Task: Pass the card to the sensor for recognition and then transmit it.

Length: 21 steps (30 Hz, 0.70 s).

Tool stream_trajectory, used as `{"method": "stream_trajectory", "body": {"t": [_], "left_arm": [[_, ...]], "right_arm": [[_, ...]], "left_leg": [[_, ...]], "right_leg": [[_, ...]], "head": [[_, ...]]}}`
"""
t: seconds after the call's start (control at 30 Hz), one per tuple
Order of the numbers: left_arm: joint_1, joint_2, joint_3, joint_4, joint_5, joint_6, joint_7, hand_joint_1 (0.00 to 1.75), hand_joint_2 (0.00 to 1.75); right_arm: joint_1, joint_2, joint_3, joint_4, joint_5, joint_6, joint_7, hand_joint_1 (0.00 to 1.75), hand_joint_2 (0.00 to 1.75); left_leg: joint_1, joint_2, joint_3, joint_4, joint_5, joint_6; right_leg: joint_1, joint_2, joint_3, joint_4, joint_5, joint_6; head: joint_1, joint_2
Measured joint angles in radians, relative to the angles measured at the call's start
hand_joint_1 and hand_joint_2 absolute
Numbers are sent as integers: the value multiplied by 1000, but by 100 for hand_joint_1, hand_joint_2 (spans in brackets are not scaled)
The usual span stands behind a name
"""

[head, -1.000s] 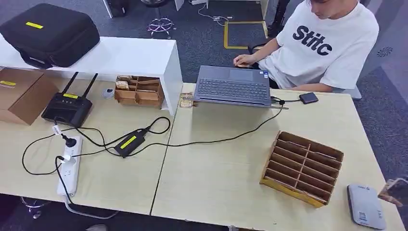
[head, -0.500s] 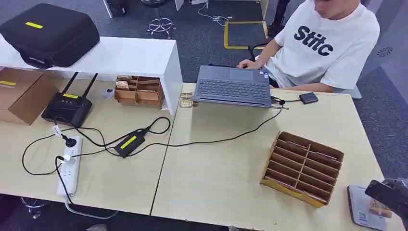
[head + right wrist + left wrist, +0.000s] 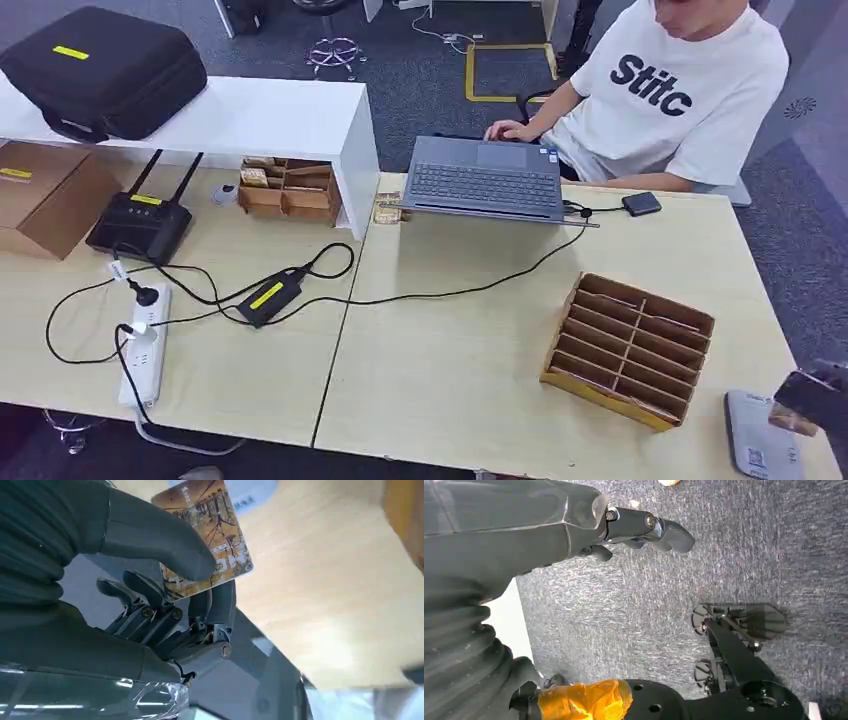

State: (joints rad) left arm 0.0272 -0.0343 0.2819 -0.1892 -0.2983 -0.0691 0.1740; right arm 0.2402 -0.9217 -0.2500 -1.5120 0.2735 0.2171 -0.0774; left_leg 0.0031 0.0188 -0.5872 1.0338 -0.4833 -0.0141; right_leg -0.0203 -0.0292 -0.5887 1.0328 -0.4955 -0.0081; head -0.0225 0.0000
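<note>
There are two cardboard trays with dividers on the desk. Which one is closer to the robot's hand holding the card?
The larger slotted tray on the right desk, tilted, beside the grey sensor. The right hand with the card hovers close by; the smaller tray sits far off under the white shelf.

Inventory by count:
- Light wooden tables (image 3: 470,370): two, pushed edge to edge.
- Slotted cardboard organizers: two, one (image 3: 628,347) near the sensor, one (image 3: 287,187) beside the white shelf (image 3: 230,118).
- Laptop (image 3: 486,180): one.
- Grey card sensor (image 3: 758,440): one.
- Printed cards (image 3: 210,535): several.
- Black router (image 3: 140,222): one, with two antennas.
- White power strip (image 3: 145,345): one.
- Black power adapter (image 3: 268,297): one.
- Black carry case (image 3: 105,70): one.
- Cardboard box (image 3: 45,195): one.
- Person (image 3: 680,90): one.
</note>
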Motion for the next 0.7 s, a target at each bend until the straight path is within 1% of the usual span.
{"method": "stream_trajectory", "body": {"t": [0.07, 0.13, 0.2, 0.3, 0.4, 0.47, 0.5, 0.57, 0.6, 0.63, 0.7], "left_arm": [[0, -2, 6, 0, 4, 6, -1, 0, 175], [0, -6, 13, 0, 8, 8, -1, 0, 175], [0, -10, 17, 0, 8, 10, -1, 0, 175], [0, -13, 23, 0, 8, 10, -1, 0, 175], [0, -14, 23, 0, 8, 11, -1, 0, 175], [0, -14, 23, 0, 8, 11, -1, 0, 175], [0, -15, 23, 0, 7, 13, -1, 0, 175], [0, -15, 23, 0, -7, 13, 3, 0, 175], [-1, -15, 23, 0, -17, 11, 8, 0, 175], [-4, -15, 23, 0, -30, 6, 12, 0, 175], [-13, -14, 21, 0, -58, -5, 21, 0, 175]], "right_arm": [[22, 10, -56, -63, 12, -23, -24, 175, 175], [31, 36, -108, -127, 26, -44, -48, 175, 175], [39, 53, -140, -169, 31, -48, -50, 175, 175], [46, 76, -171, -209, 34, -48, -51, 175, 175], [49, 89, -186, -227, 43, -48, -52, 175, 175], [48, 95, -191, -234, 42, -57, -73, 175, 175], [40, 110, -196, -242, 47, -79, -89, 175, 175], [-7, 147, -186, -261, 91, -136, -94, 175, 175], [-53, 166, -160, -266, 122, -168, -91, 175, 175], [-114, 186, -122, -266, 158, -197, -79, 175, 175], [-269, 245, -2, -243, 234, -278, -36, 175, 175]], "left_leg": [[0, 0, 0, 0, 0, 0], [0, 1, 0, 0, 0, 0], [0, 0, 0, 0, 0, 0], [0, 0, 0, 0, 0, 0], [0, 1, 0, 0, 0, 0], [0, 1, 0, 0, 0, 0], [0, 1, 0, 0, 0, 0], [0, 4, -1, 0, 0, 0], [0, 7, 0, -1, 0, 0], [0, 12, 0, -1, 0, 0], [2, 22, 4, -2, -1, -1]], "right_leg": [[0, 0, 0, 0, 0, 0], [0, 0, 0, 0, 0, 0], [0, 0, 0, 0, 0, 0], [0, 0, 0, 0, 0, 0], [0, 0, 0, 0, 0, 0], [0, 0, 0, 0, 0, 0], [0, 1, 0, 0, 0, 0], [0, 3, 1, 0, 0, 0], [0, 6, 1, 0, 0, 0], [1, 10, 1, 0, 1, 0], [2, 21, 0, 0, 4, -2]], "head": [[0, 0], [0, 0], [0, 0], [0, 0], [0, 0], [0, 0], [0, 0], [0, 0], [0, 0], [0, 0], [-1, 0]]}}
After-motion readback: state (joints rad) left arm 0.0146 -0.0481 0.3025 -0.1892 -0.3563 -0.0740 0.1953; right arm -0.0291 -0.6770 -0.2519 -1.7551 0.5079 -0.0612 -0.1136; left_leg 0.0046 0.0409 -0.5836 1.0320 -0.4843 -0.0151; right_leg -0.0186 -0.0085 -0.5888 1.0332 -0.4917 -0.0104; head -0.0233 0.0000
